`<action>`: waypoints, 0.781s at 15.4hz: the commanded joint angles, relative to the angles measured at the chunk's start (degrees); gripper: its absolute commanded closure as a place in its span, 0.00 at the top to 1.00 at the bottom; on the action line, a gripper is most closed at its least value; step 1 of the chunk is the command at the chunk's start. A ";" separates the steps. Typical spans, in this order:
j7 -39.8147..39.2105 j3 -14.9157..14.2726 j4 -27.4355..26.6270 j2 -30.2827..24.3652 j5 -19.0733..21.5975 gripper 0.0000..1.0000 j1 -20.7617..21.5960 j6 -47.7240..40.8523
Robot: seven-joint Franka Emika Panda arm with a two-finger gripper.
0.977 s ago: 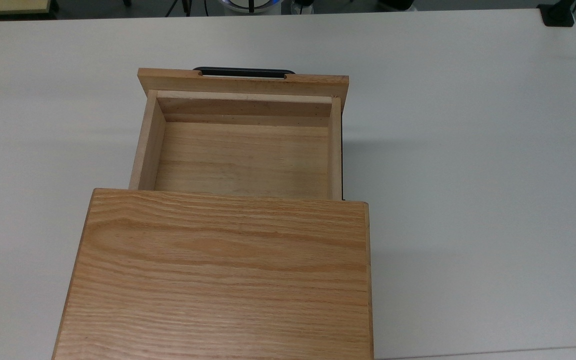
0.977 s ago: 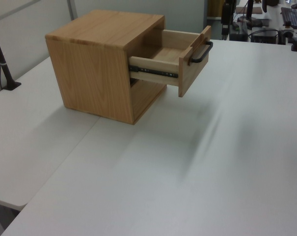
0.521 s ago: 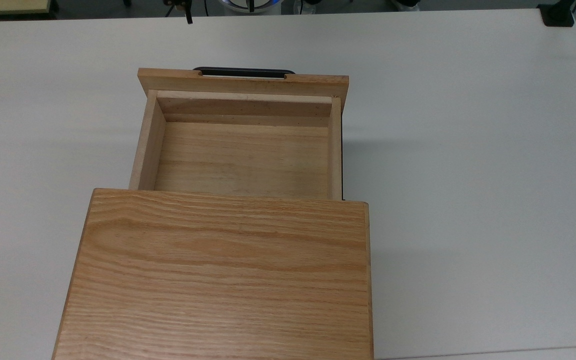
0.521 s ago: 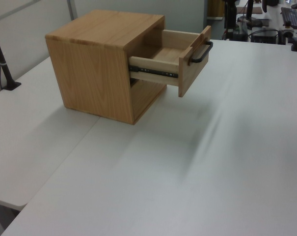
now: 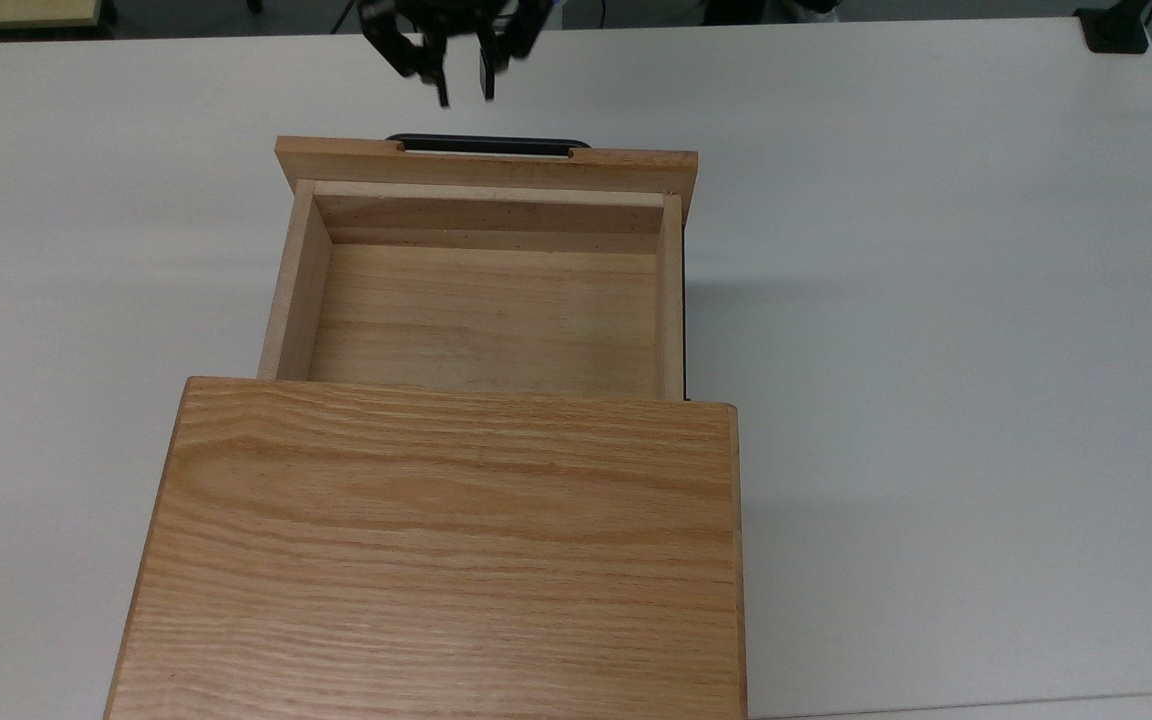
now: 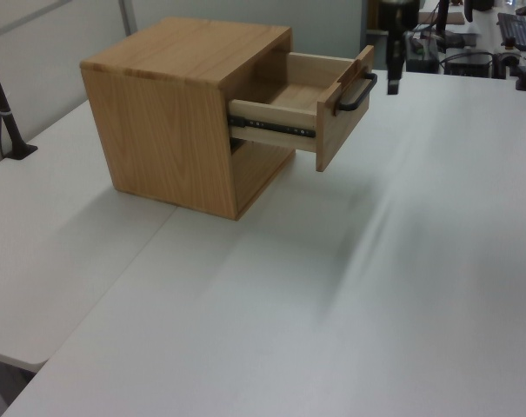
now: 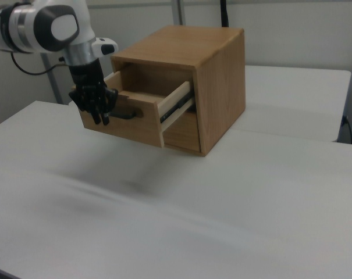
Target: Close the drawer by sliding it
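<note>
The drawer (image 5: 484,312) is pulled far out of the oak-grained cabinet (image 5: 436,560); it is a light wooden tray with nothing in it. Its wide front panel (image 5: 486,168) carries a thin black bar handle (image 5: 486,143). My gripper (image 5: 464,92) hangs just beyond the handle, apart from it, fingers pointing down and open with nothing between them. In the left view the gripper (image 6: 392,76) sits right beside the handle (image 6: 356,93). In the right view the gripper (image 7: 99,118) is in front of the drawer's front panel (image 7: 132,129), beside the handle (image 7: 127,114).
The cabinet stands on a white table (image 5: 936,300). A black clamp (image 5: 1114,30) sits at the table's far right corner in the top view. A black post (image 6: 5,109) stands at the left view's left edge. Desks with equipment lie behind the arm.
The gripper has come in from the top view's upper edge and moved down toward the drawer handle. The drawer has not moved.
</note>
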 commanded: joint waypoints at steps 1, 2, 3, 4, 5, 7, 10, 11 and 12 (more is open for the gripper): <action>10.32 0.82 -1.99 2.09 0.08 0.04 0.56 8.19; 12.17 0.82 -1.81 2.27 0.08 0.02 0.47 10.04; 14.27 0.82 -1.64 2.53 0.08 0.02 0.38 12.23; 16.21 0.82 -1.46 3.41 -0.09 0.02 0.30 14.86; 17.62 0.82 -1.03 4.20 -0.35 0.02 0.03 17.50; 19.12 0.82 2.91 8.66 -2.45 0.02 -0.23 21.03; 23.59 0.74 10.91 15.78 -6.14 0.02 -1.20 26.38; 25.44 0.74 12.59 17.81 -7.98 0.02 -1.20 28.58; 27.46 0.74 14.17 19.39 -10.09 0.02 -1.20 30.78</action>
